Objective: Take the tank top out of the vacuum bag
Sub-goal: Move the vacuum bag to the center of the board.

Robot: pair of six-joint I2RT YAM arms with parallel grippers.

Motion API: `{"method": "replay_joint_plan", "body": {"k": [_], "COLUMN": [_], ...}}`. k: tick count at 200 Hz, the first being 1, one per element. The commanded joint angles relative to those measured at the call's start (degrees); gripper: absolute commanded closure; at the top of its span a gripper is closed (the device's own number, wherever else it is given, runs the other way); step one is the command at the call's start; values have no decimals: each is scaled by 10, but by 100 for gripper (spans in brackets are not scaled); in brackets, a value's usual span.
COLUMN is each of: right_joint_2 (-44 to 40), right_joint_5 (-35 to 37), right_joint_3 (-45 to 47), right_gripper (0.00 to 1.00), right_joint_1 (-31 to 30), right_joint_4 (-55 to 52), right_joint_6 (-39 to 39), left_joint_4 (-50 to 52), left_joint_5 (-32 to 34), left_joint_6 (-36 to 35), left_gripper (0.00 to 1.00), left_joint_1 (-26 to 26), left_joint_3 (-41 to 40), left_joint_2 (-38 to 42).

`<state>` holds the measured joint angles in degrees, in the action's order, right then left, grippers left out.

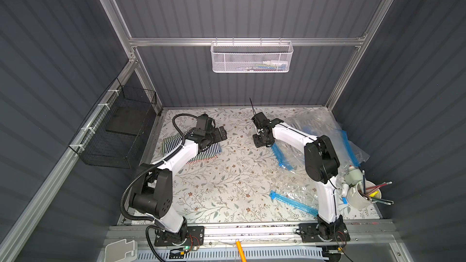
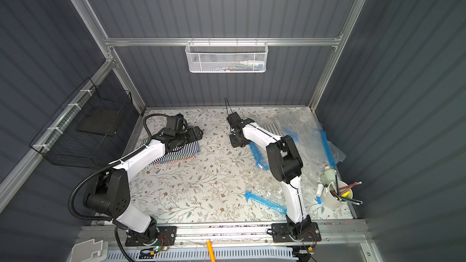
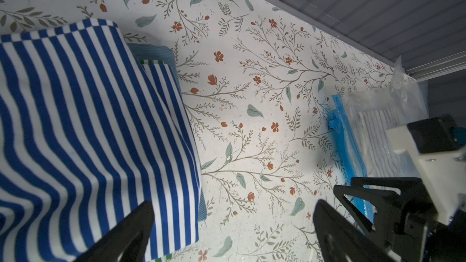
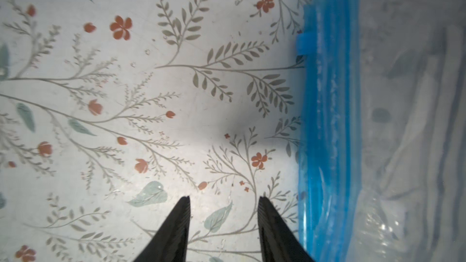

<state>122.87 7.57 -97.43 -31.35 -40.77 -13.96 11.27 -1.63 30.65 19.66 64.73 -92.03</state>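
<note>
Within the vacuum bag [image 4: 327, 122] lies seemingly striped cloth [image 3: 375, 122]; left end effector [image 3: 233, 205] and right end effector [image 4: 224, 199] gape.

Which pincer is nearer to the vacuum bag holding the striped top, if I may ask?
Right: right pincer beside its blue zip edge; left pincer away, by the folded clothes.

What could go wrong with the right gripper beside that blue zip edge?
The right gripper has its jaws apart over bare table, beside the blue zip strip, so closing here may catch nothing. The left gripper is open away from the vacuum bag, so it isn't holding the bag steady.
</note>
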Motion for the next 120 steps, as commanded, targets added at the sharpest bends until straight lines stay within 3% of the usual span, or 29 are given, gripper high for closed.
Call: {"method": "replay_joint_plan", "body": {"k": [1,66,120], "right_joint_2": [10,-33,-63], "right_joint_5": [48,164,191], "right_joint_3": [1,50,91], "right_gripper": [53,46,51], "right_joint_1": [9,39,79], "right_joint_4": [-31,-42,-44], "right_joint_6": [-16,-36,-54], "left_joint_4": [3,-13,-46], "left_joint_5": [-13,-57,-87], "left_joint_6": [5,7,23], "left_gripper": [0,0,0], "left_joint_1": [-5,1,47], "left_joint_3": [-6,12,56], "left_joint_2": [-5,-42,-114]}}
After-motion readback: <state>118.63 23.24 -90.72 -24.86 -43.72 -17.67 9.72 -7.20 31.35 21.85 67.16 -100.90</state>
